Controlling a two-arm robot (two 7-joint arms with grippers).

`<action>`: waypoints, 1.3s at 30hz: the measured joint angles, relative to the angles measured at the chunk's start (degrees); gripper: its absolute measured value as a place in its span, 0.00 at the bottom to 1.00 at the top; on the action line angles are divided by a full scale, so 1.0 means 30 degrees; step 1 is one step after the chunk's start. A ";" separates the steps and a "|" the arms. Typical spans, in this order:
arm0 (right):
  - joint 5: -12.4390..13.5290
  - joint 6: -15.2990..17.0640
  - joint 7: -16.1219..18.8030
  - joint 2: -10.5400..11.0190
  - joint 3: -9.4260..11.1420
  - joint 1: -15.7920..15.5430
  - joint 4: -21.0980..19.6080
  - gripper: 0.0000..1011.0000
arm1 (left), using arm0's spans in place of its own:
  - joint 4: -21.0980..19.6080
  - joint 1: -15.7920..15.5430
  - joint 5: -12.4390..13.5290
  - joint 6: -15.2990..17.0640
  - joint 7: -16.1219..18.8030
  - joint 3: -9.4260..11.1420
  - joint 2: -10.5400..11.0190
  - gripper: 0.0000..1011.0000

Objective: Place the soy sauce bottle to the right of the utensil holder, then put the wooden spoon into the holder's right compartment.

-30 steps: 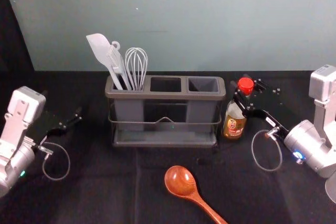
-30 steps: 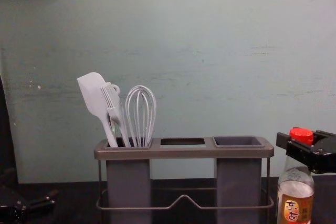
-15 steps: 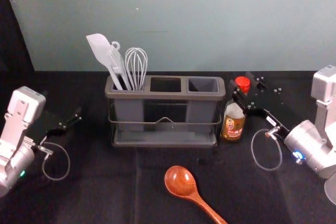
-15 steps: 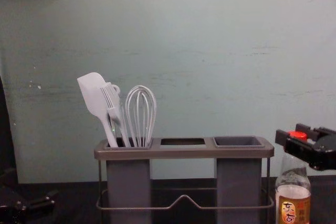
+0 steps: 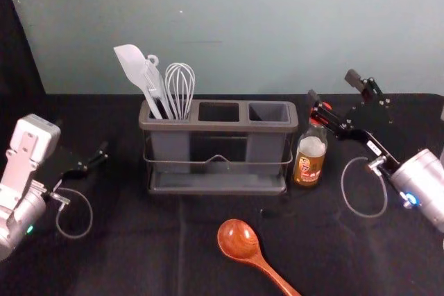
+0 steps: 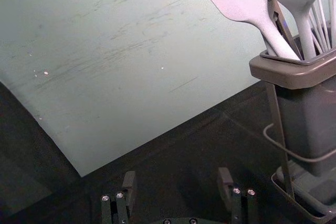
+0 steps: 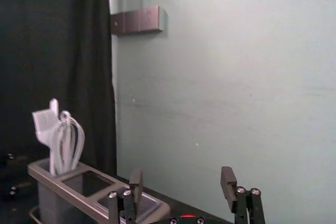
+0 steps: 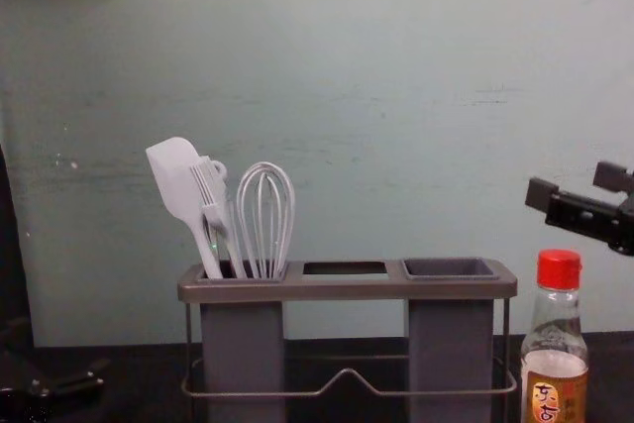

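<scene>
Three compartments ran across the top of the holder (image 5: 216, 127), at the center of the head view, and its left one held the spatula (image 5: 132, 64), the brush (image 5: 154, 77) and the whisk (image 5: 180, 88). The bottle (image 5: 309, 163) stood upright on the cloth (image 5: 125, 247), just beside the holder's right end. Over it, toward the upper right of the head view, was the right gripper (image 5: 333, 86), open, its two fingers (image 7: 228, 182) spread well apart with nothing between them. In the chest view it hung at the right edge, above the red cap (image 8: 560, 269) (a bright little thing, that cap) and apart from it. The spoon (image 5: 239, 239) lay in the lower middle of the head view, bowl toward the holder, handle slanting down to the bottom edge. The left gripper (image 5: 82, 136) was parked at the left of the head view; its own wrist view showed it open too, with a wide gap between its fingers.
</scene>
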 joint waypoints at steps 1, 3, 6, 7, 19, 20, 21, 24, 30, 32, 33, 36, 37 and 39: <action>0.0026 0.0021 0.0030 0.0080 0.0028 -0.0204 -0.0420 0.95 | 0.0000 0.0000 0.0000 0.0000 0.0000 0.0000 0.0000 1.00; 0.0034 0.0055 0.0082 0.0197 0.0026 -0.0523 -0.1026 0.99 | 0.0000 0.0000 0.0000 0.0000 0.0000 0.0000 0.0000 1.00; 0.0015 0.0069 0.0125 0.0316 -0.0036 -0.0882 -0.1612 0.99 | -0.0001 0.0001 -0.0001 0.0001 0.0000 0.0000 0.0000 1.00; 0.0001 0.0059 0.0157 0.0385 -0.0091 -0.1115 -0.1968 0.99 | 0.0000 -0.0001 0.0000 0.0001 0.0000 0.0000 0.0000 1.00; -0.0789 -0.0363 0.0054 0.0319 -0.1097 -0.2837 -0.3660 0.99 | 0.0000 0.0000 0.0001 0.0000 0.0000 0.0000 -0.0001 1.00; -0.0983 -0.0314 -0.0108 0.0230 -0.1278 -0.3090 -0.3814 0.99 | 0.0000 0.0000 0.0000 0.0001 0.0000 0.0000 0.0000 1.00; -0.1108 -0.0228 -0.0212 0.0172 -0.1385 -0.3231 -0.3895 0.99 | 0.0000 0.0000 0.0000 0.0001 0.0000 0.0000 0.0000 1.00; -0.1767 0.0554 -0.0864 -0.0023 -0.1795 -0.3689 -0.4243 0.99 | 0.0000 0.0000 0.0000 0.0000 0.0000 0.0000 0.0000 1.00; -0.3986 0.2642 -0.2241 -0.0197 -0.2807 -0.4160 -0.4726 0.99 | 0.0000 0.0000 0.0000 0.0001 0.0000 0.0000 0.0000 1.00; -0.4667 0.3251 -0.2386 -0.0191 -0.3101 -0.4198 -0.4747 0.99 | 0.0000 0.0000 0.0000 0.0000 0.0000 -0.0001 0.0000 1.00; -0.4769 0.3342 -0.2386 -0.0192 -0.3153 -0.4213 -0.4747 0.99 | 0.0000 0.0000 0.0000 0.0000 0.0000 -0.0001 0.0000 1.00; -0.5030 0.3415 -0.2296 -0.0224 -0.3321 -0.4284 -0.4677 0.99 | 0.0000 0.0000 0.0000 0.0000 0.0000 -0.0001 0.0000 1.00; -0.5083 0.3403 -0.2254 -0.0228 -0.3345 -0.4297 -0.4656 0.99 | 0.0000 0.0000 0.0000 0.0001 0.0000 0.0000 0.0000 1.00; -0.5102 0.3398 -0.2232 -0.0233 -0.3353 -0.4309 -0.4641 0.99 | 0.0000 -0.0001 0.0000 0.0001 0.0000 0.0000 0.0000 1.00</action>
